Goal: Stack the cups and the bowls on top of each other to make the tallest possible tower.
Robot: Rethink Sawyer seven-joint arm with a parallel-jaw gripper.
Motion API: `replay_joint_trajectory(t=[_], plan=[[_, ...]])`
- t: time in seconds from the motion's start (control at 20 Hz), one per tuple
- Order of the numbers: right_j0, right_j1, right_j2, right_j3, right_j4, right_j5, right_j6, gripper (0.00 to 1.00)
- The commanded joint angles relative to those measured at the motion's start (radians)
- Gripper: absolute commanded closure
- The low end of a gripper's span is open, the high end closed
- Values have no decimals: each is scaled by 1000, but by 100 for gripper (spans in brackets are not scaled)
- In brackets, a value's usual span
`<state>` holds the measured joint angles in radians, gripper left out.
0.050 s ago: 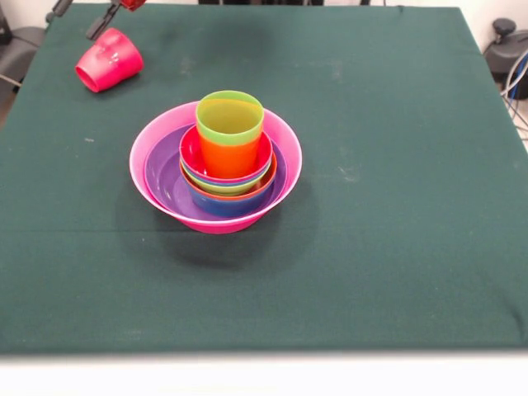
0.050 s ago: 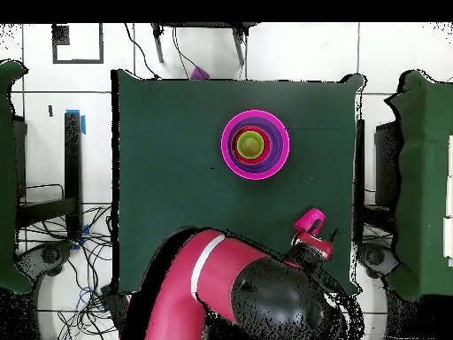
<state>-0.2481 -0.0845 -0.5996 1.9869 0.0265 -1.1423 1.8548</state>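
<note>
Gripper [image 1: 106,21] hovers open by the tipped red-pink cup [image 1: 109,59] at the desk [image 1: 396,124] corner; it isn't clamped. Tower [image 1: 216,169], lime green cup [image 1: 230,120] topmost, stands well apart from it.

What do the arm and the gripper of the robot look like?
In the overhead view, the arm is glossy red with a pale band and a rounded black joint. The gripper looks red with dark parts. The front view shows only dark finger tips below a red part.
</note>
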Motion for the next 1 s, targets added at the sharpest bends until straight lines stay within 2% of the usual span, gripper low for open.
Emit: replay_joint_trajectory(t=[0.05,0.35,0.55,0.7,0.85,1.0], plan=[[36,-50,113,16,-21,216,132,0],[51,-30,132,79,-13,180,170,0],[76,-2,141,97,22,135,175,0],[98,-23,140,106,35,160,162,0],[107,-15,154,98,59,157,169,0],[81,15,169,58,47,151,182,0]])
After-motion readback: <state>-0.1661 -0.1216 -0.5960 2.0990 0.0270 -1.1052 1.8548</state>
